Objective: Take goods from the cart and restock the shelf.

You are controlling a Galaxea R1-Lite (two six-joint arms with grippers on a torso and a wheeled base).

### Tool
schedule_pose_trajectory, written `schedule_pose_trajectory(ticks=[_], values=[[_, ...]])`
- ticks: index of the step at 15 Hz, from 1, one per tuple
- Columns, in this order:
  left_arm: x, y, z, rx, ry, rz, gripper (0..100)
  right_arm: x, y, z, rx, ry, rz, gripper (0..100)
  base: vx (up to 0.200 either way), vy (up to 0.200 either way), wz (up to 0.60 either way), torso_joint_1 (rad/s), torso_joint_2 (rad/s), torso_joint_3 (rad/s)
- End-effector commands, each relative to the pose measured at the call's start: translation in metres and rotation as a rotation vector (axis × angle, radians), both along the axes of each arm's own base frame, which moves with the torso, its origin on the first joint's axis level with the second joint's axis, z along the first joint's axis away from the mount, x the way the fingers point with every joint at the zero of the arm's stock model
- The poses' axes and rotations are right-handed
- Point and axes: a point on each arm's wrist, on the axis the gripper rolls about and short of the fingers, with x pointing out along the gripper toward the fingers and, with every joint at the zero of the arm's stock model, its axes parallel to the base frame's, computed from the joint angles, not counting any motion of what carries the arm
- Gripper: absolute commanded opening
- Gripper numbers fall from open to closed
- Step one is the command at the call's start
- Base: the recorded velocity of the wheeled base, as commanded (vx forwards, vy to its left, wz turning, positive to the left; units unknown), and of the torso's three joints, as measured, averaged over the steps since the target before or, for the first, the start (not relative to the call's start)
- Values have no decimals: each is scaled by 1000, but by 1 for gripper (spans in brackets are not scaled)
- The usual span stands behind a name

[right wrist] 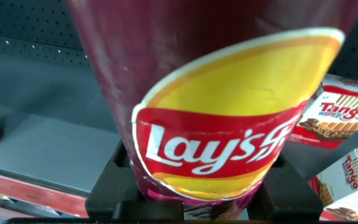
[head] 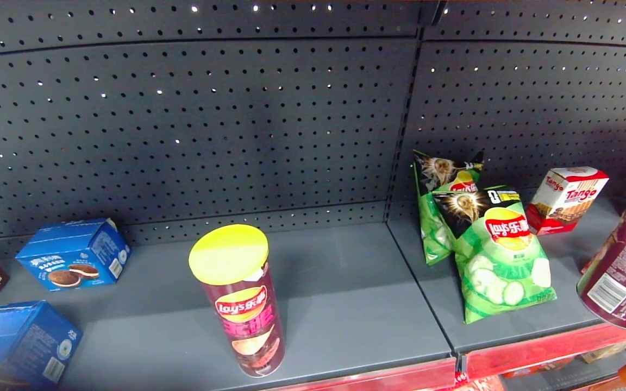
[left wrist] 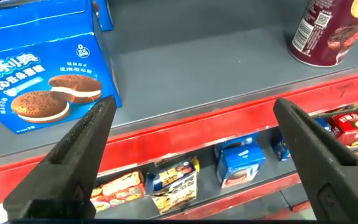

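A maroon chips can [right wrist: 216,118] with a yellow-and-red label is held in my right gripper [right wrist: 191,208], whose jaws are shut on its lower part. In the head view this held can [head: 625,271] hangs tilted at the right end of the grey shelf [head: 356,304], over its front edge. Another maroon can with a yellow lid [head: 242,304] stands upright near the shelf's front middle. My left gripper [left wrist: 194,106] is open and holds nothing, in front of the shelf's red front edge [left wrist: 229,118], between a blue cookie box [left wrist: 39,74] and the standing can [left wrist: 331,31].
Two blue cookie boxes [head: 74,260] [head: 17,342] lie at the shelf's left. Two green chip bags [head: 495,255] lean right of the divider, with a red-and-white wafer box [head: 565,198] to their right. Perforated panels [head: 210,125] back the shelf. A lower shelf holds several packs [left wrist: 241,165].
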Motion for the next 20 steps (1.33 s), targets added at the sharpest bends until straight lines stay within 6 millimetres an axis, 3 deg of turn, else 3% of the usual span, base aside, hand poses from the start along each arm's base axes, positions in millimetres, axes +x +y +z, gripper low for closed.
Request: schedule_pose_trajectory(ticks=[1, 8, 11, 14, 20], values=[[0, 0, 0, 1, 4, 0, 100, -1, 0, 7, 5, -27, 15, 0, 0, 0, 0, 0, 0, 0], [0, 0, 0, 1, 5, 0, 100, 2, 13, 8, 2, -14, 157, 0, 0, 0, 0, 0, 0, 0], [0, 0, 0, 1, 5, 0, 100, 14, 26, 7, 5, -5, 230, 0, 0, 0, 0, 0, 0, 0], [0, 0, 0, 1, 5, 0, 100, 46, 39, 3, 19, -37, 224, 0, 0, 0, 0, 0, 0, 0], [0, 0, 0, 1, 5, 0, 100, 52, 49, -6, 22, 2, 271, 0, 0, 0, 100, 0, 0, 0]])
